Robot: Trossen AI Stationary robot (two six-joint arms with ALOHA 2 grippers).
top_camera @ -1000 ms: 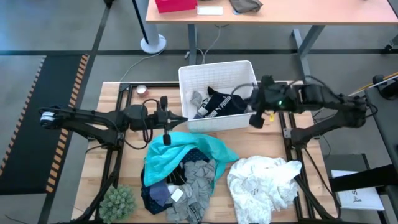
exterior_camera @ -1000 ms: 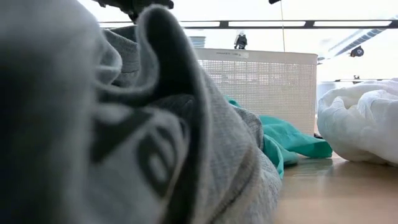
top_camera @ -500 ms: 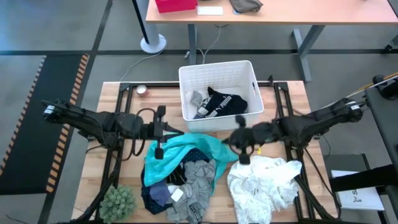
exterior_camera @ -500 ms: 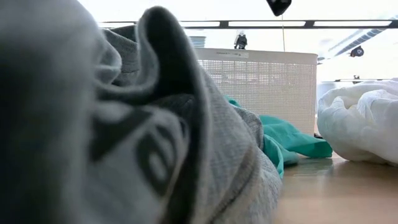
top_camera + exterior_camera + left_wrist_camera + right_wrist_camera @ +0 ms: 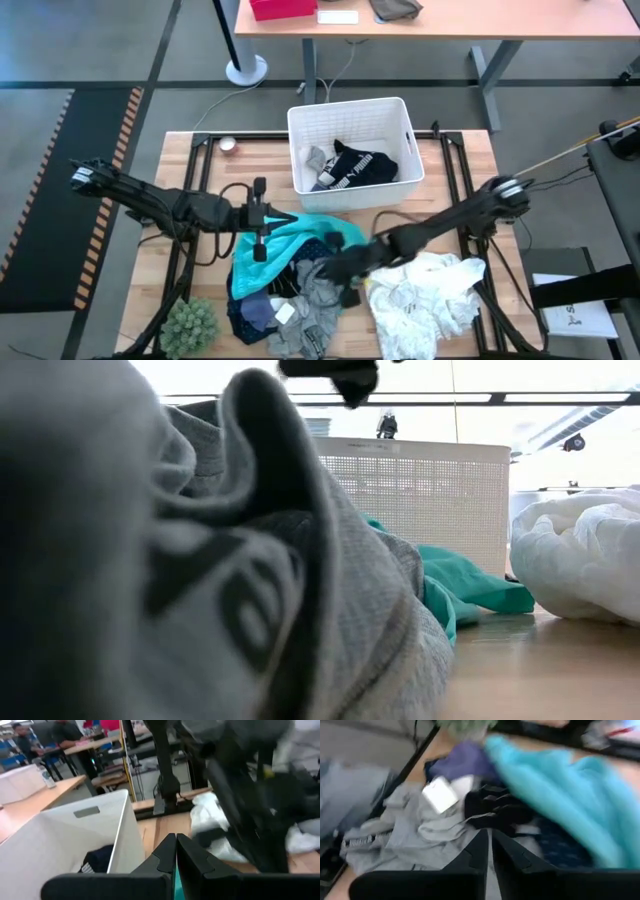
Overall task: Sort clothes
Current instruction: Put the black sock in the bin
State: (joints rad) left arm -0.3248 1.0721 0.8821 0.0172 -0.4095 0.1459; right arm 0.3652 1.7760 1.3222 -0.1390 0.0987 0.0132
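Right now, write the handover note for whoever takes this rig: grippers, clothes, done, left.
Left gripper: shut, empty, over the teal garment.
Right gripper: shut, empty, above the grey garment at the pile's right edge.
Clothes: a black garment with white print and a grey piece lie in the white bin. The teal, navy patterned and grey garments are piled in front of it; the white garment lies to the pile's right.
Done: two pieces binned.
Left: the pile and the white garment.

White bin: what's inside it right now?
In the white bin lie a black garment with white print and a grey piece beside it. Anything beneath them is covered.
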